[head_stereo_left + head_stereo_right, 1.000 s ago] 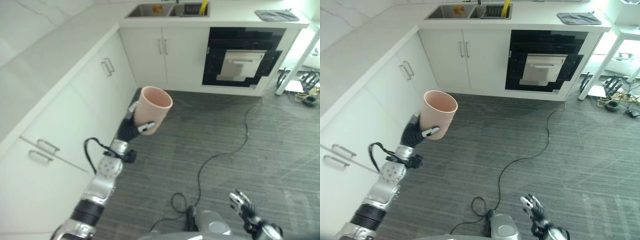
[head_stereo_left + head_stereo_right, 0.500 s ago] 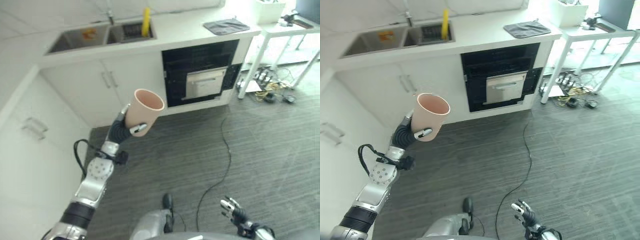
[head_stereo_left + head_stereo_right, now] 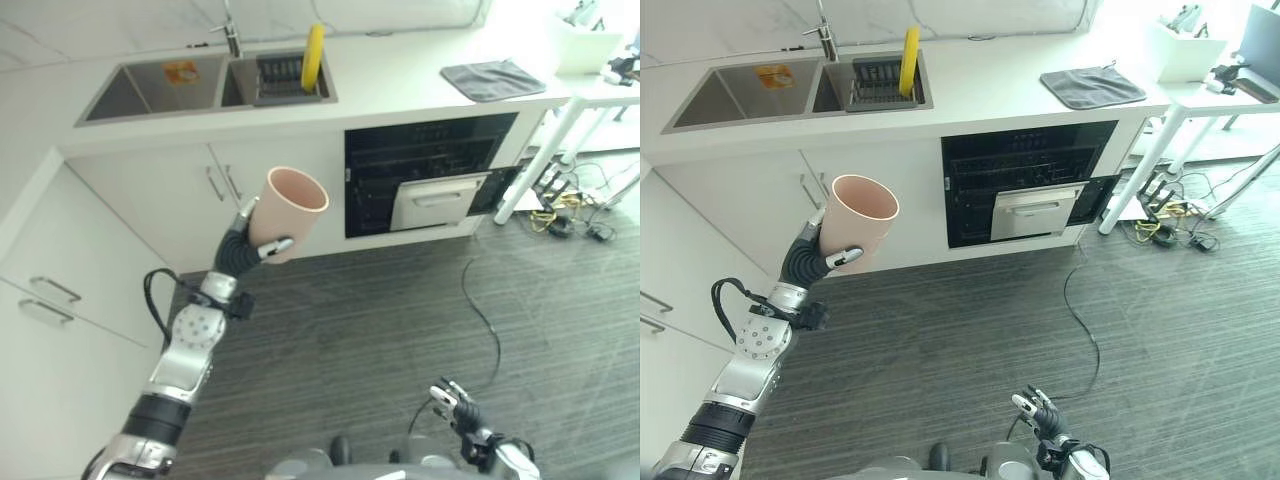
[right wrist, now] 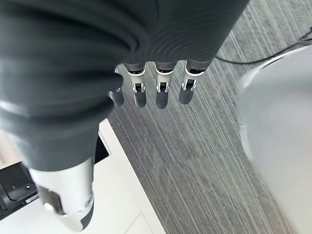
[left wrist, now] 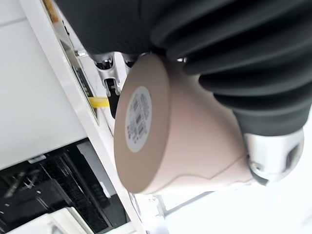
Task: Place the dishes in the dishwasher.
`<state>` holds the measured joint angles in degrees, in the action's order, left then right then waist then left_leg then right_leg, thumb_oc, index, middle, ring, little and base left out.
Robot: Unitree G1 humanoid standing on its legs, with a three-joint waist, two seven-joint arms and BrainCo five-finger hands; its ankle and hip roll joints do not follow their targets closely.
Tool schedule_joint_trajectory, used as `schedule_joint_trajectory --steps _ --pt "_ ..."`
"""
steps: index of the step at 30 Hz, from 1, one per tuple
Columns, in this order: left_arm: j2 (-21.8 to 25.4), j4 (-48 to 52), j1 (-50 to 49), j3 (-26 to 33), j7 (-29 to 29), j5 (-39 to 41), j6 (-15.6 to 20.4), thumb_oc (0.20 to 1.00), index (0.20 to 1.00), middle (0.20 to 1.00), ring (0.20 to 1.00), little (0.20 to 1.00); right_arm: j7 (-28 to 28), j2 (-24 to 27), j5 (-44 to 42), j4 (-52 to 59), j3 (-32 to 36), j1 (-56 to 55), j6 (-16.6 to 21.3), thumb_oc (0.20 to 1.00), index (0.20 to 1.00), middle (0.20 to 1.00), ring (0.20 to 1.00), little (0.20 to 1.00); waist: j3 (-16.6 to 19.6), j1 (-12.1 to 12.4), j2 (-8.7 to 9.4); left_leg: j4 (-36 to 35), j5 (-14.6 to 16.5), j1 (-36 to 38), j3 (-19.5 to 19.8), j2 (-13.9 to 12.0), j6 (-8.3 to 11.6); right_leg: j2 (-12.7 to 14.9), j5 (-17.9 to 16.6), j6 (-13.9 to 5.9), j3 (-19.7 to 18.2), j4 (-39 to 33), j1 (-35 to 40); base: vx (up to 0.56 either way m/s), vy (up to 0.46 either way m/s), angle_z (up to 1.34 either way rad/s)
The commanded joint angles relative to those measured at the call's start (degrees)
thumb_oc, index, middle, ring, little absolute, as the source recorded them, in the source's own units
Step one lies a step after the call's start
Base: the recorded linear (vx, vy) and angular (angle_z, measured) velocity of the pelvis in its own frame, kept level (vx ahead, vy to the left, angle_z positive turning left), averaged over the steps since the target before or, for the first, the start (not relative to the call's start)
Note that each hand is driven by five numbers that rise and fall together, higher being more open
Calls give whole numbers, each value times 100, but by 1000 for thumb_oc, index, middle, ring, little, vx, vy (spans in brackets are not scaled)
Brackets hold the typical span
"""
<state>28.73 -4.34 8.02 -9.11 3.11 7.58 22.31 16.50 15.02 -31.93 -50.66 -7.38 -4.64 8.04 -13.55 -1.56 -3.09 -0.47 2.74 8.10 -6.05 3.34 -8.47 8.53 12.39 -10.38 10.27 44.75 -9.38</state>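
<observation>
— Left hand (image 3: 243, 252) is wrapped round a pink cup (image 3: 290, 210), fingers and thumb curled on its lower wall, mouth up and tipped a little away from the arm. It hangs in the air in front of the white cabinets (image 3: 255, 190), higher than the counter edge.

— And the other one?

— Right hand (image 3: 1040, 412) hangs low near the floor (image 3: 940, 350) with fingers straight and spread, holding nothing.

— Where does the cup have to go?

— Into the dishwasher (image 3: 1025, 180), the dark opening under the counter to the robot's right of the cup. Its door or drawer front (image 3: 1035, 212) stands partly out. The cup is well apart from it.

— What worries you?

— Mostly the grip. In the left wrist view the cup's base with its sticker (image 5: 138, 118) sticks out past the fingers, so the hold sits near the bottom. A quick swing toward the machine could let the cup pivot or slip out, I think, and it would drop to hard flooring.

— Anything else?

— The half-open front. If the arm comes in low, the cup or forearm may knock that panel. Coming in high risks the counter lip instead. I can't tell how the racks inside are laid out, so finding a free slot is a guess.

— And the sink (image 3: 150, 88) stuff?

— Yellow object (image 3: 313, 57) in the basin rack is well clear of the path.
</observation>
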Motion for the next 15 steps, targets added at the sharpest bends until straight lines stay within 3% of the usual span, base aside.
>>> schedule_joint_trajectory --steps 1,3,5,6,8,9,10,11,13,15 --pt "49 334 258 123 296 -202 166 200 200 200 200 200 -14 -3 45 362 -60 -72 80 1000 1000 1000 1000 1000 118 -198 59 -8 43 -194 -11 -172 601 -104 -1012 64 20 -1689 423 252 -370 -15" --pt "149 327 329 118 398 -169 114 200 200 200 200 200 164 13 149 295 64 44 45 1000 1000 1000 1000 1000 31 -327 259 46 502 161 37 -179 699 516 -1787 -203 -197 -3306 237 334 -507 -5" --pt "175 319 312 116 394 -129 133 200 200 200 200 200 213 -1 210 280 119 52 25 1000 1000 1000 1000 1000 25 -362 283 61 631 275 67 -240 734 653 -1988 -301 -320 -3592 184 313 -493 12" --pt "174 314 290 99 370 -107 169 200 200 200 200 200 221 -58 344 343 175 16 -49 1000 1000 1000 1000 1000 57 -391 315 168 835 385 129 -393 815 842 -2145 -408 -453 -3743 145 374 -673 30" --pt "153 314 250 93 432 -158 228 200 200 200 200 200 277 -65 481 411 139 15 -99 1000 1000 1000 1000 1000 90 -388 320 348 903 387 186 -552 914 815 -1924 -435 -449 -3617 190 388 -838 64" --pt "76 485 58 152 777 -266 168 200 200 200 200 200 178 87 499 526 -111 177 -303 1000 1000 1000 1000 1000 191 -383 338 765 1004 509 183 -1021 1171 521 -1333 -237 -326 -3226 235 381 -922 66" --pt "69 551 12 175 754 -231 163 200 200 200 200 200 162 126 486 585 -133 189 -350 1000 1000 1000 1000 1000 198 -397 336 814 995 516 164 -1086 1197 450 -1236 -166 -328 -3147 235 337 -868 38" --pt "63 672 -60 210 697 -205 127 200 200 200 200 200 145 182 521 660 -164 196 -407 1000 1000 1000 1000 1000 208 -391 335 1077 773 399 117 -1225 1260 359 -1103 -37 -281 -3096 308 107 -345 14" --pt "20 814 -123 248 495 -139 133 200 200 200 200 200 196 308 517 635 -189 163 -344 1000 1000 1000 1000 1000 185 -347 343 2067 89 -229 96 -1482 1328 120 -853 284 -151 -3143 648 160 -467 7" --pt "-79 754 -54 225 383 138 219 200 200 200 200 200 255 366 558 370 -133 112 -76 1000 1000 1000 1000 1000 161 -351 304 2648 -132 -668 -385 -1494 1309 -54 -642 562 217 -3263 1046 226 -398 53"
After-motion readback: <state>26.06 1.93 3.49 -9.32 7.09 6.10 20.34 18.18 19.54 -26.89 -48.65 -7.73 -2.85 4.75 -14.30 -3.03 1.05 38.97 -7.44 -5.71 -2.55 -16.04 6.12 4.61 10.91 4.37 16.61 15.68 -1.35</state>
